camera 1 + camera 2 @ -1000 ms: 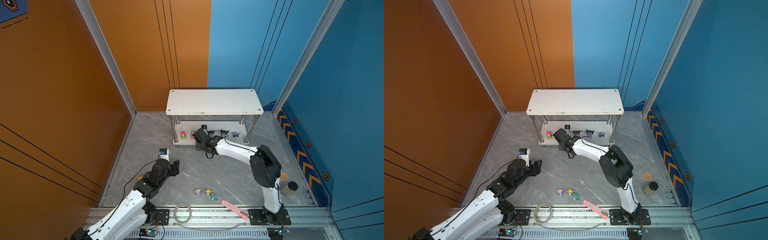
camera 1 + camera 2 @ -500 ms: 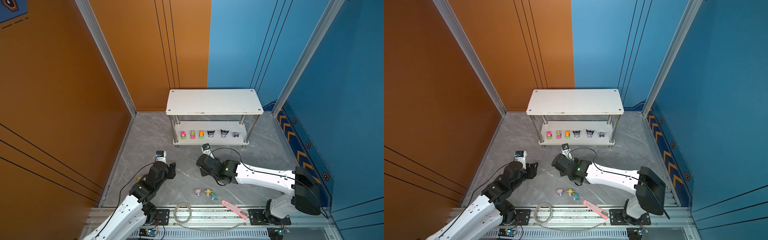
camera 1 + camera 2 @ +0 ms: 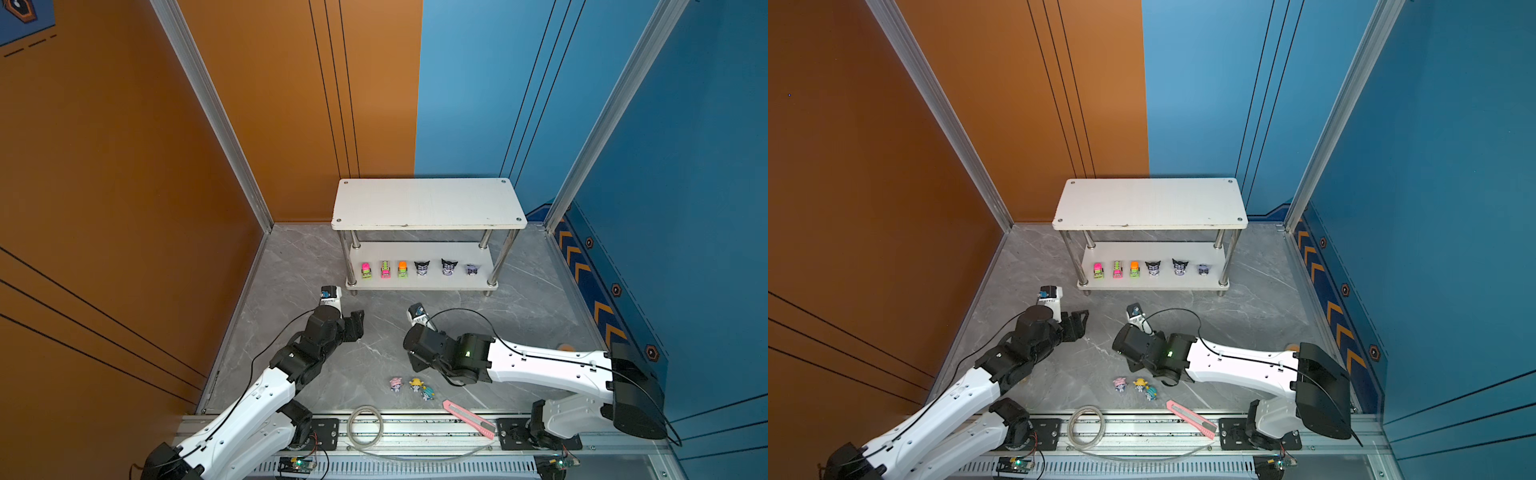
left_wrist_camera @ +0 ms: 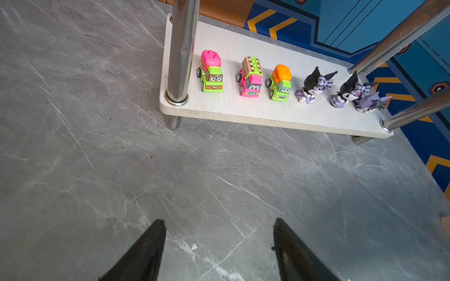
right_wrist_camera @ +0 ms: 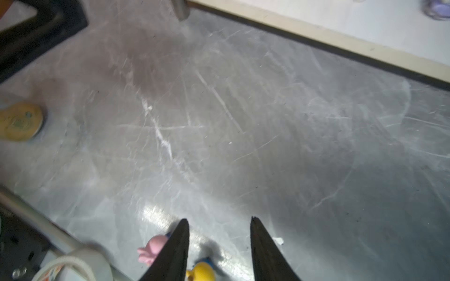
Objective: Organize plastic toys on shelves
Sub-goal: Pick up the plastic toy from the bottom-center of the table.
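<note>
Back from the shelves (image 3: pixel 428 203) comes the right arm: a second ago it reached in at the lower board (image 3: pixel 432 283), and now the right hand (image 3: pixel 415 366) hangs low over the table (image 3: pixel 291 270) near the front rail, just beside the pastel figurines (image 3: pixel 415 383). Its fingers stand apart with nothing between them, and in the right wrist view the yellow-hatted one (image 5: pixel 201 271) shows just behind the tips, so the hand seems to be lining up for its next pick. The left arm has moved forward only a little; the left hand (image 4: pixel 218 220) is released and empty, parked in front of the shelves and well clear of the right arm's path, probably so the two do not cross. By count, six plastic toys stand in one row along the front of the lower board, sorted by kind: three trucks (image 3: pixel 385 269) on the side nearer the orange wall, then three dark pointy-eared figurines (image 3: pixel 449 267), the last of which (image 4: pixel 370 102) looks tipped over in the left wrist view. Three pastel figurines remain on the table, close together: pink hat (image 3: pixel 396 383), yellow hat, teal hat (image 3: pixel 427 392). The top board is bare, so I judge it is kept for these three. One pink utility knife (image 3: pixel 468 418) and one coil of clear tubing (image 3: pixel 365 424) lie at the front rail, apart from the toys.
</note>
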